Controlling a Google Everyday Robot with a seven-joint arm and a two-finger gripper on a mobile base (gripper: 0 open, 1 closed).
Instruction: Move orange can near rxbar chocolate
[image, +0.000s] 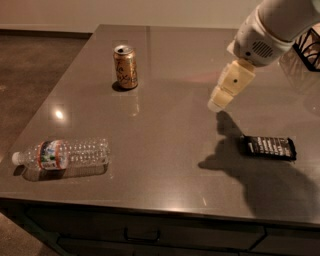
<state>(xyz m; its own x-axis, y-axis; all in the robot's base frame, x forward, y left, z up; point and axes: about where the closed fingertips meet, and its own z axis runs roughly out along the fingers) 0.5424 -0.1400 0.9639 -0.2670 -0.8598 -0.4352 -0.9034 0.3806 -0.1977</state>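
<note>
Camera view, gripper between orange can and rxbar chocolate, white lettering illegible

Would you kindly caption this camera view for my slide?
The gripper hovers above the table between orange can and rxbar chocolate; water bottle lies front-left.

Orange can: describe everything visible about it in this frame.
The orange can is a small orange-gold metal drink can with a silver top and dark patterned markings. It stands upright on the grey table, toward the far left of the picture, touching nothing else. The gripper hangs above the table well to its right, clear of it; the rxbar chocolate lies farther right, nearer the front edge.
</note>
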